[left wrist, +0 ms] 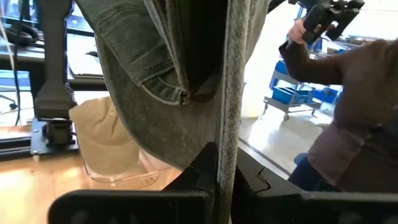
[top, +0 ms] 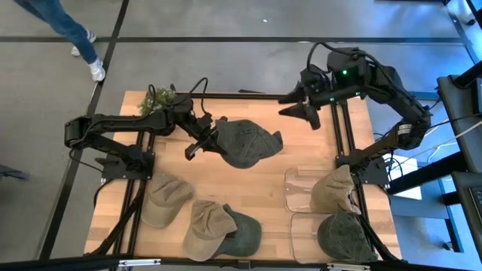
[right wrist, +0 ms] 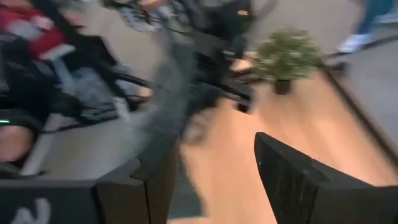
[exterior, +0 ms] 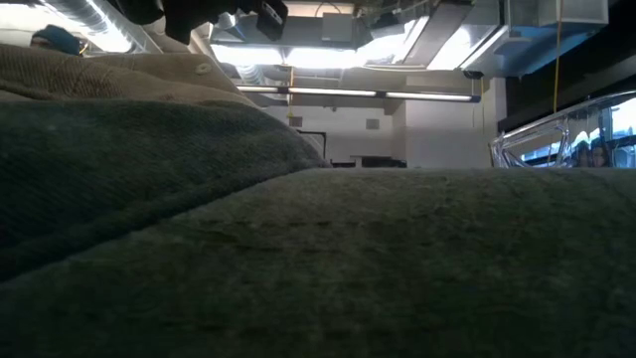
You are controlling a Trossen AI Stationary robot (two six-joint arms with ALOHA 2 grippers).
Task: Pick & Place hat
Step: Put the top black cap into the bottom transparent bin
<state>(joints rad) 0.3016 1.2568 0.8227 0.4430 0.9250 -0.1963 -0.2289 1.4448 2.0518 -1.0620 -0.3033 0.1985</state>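
Hat (top: 246,141) hangs pinched in your left gripper (top: 202,140) above the table (top: 256,188); your right gripper (top: 297,105) is half open.

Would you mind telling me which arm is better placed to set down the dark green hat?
The left: its pincer is shut on the dark green hat, while the right pincer hangs open.

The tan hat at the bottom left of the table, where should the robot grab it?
Probably by the brim. The tan hat lies flat on the table, its brim sticking out toward the bottom left, thin enough for two fingers. Come straight down from above on that edge; the round crown looks too wide and soft to pinch.
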